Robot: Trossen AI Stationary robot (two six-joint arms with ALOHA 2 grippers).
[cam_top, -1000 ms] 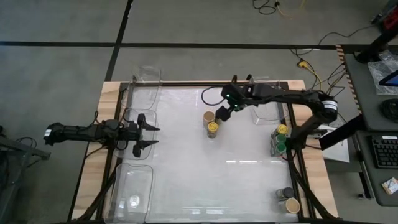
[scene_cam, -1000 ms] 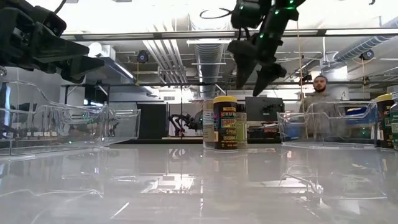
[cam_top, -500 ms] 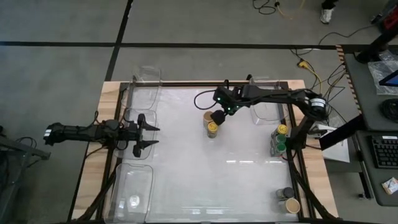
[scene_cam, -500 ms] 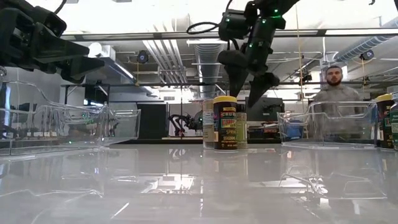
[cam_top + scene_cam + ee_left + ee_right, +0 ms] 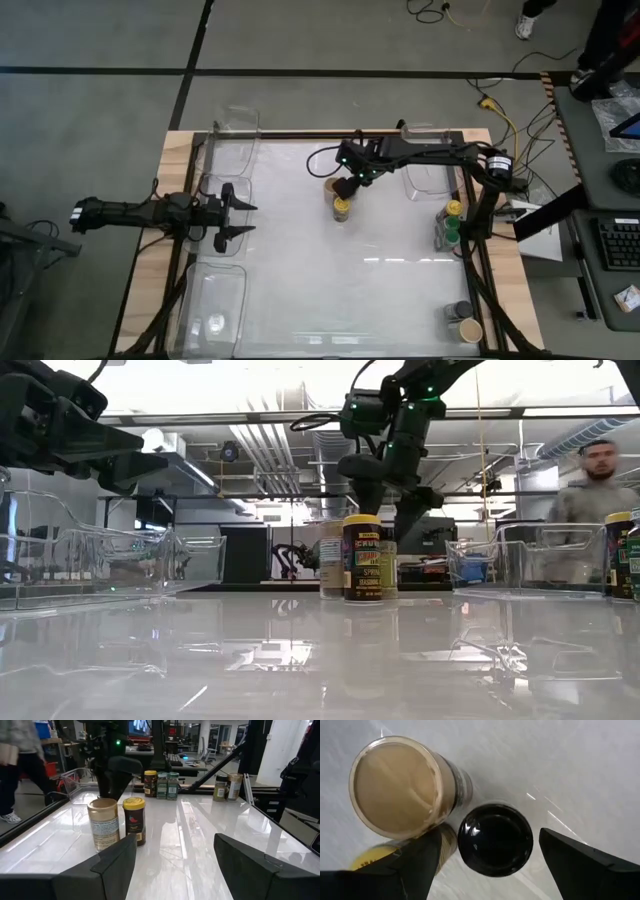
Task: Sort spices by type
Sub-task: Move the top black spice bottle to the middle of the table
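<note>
Right gripper (image 5: 343, 186) has swung in over the middle jars, open and empty, black-lidded jar (image 5: 495, 839) directly beneath it; a pick looks next.

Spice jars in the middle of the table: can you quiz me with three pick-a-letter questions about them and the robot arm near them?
1. Where is the right gripper?
A. just above the three spice jars standing together
B. over a corner bin
C. lying flat at the edge

2. What colour is the lid seen between its jaws in the right wrist view?
A. green
B. red
C. black

3. How do its jaws stand?
A. shut on a jar
B. open, holding nothing
C. shut on nothing

Answers:
1 A, the low view shows it hanging over the jars.
2 C, the black lid sits in the gap, beside the tan lid.
3 B, the jaws stand wide apart and touch no jar.
</note>
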